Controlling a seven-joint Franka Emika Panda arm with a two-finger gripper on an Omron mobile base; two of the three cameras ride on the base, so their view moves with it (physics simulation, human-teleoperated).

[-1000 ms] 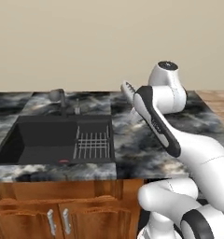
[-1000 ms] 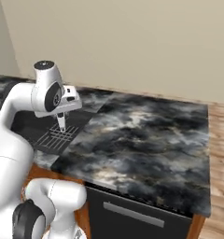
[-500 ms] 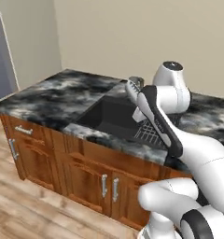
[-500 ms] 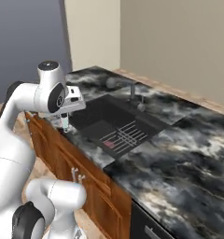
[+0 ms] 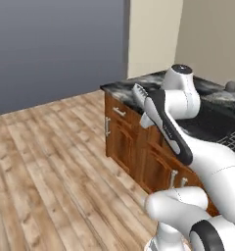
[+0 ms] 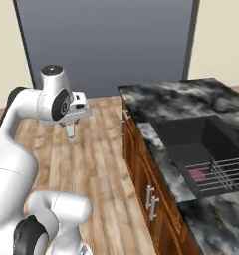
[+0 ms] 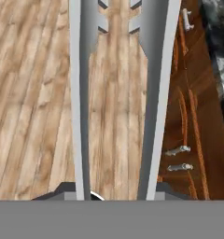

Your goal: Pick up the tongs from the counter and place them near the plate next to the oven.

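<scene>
The tongs (image 7: 116,93) hang in the jaws, which are closed on the joined end at the bottom of the hand view; the two slim silver arms run up the middle of that frame over the wooden floor (image 7: 34,93). In the right base view the gripper (image 6: 70,133) sits at left of centre, out over the floor, well apart from the tabletop (image 6: 176,102) at right. The tongs look stiff, light and smooth, likely slippery and springy; gripping across both arms near the hinge seems soundest. Plate and oven remain to be reached.
</scene>
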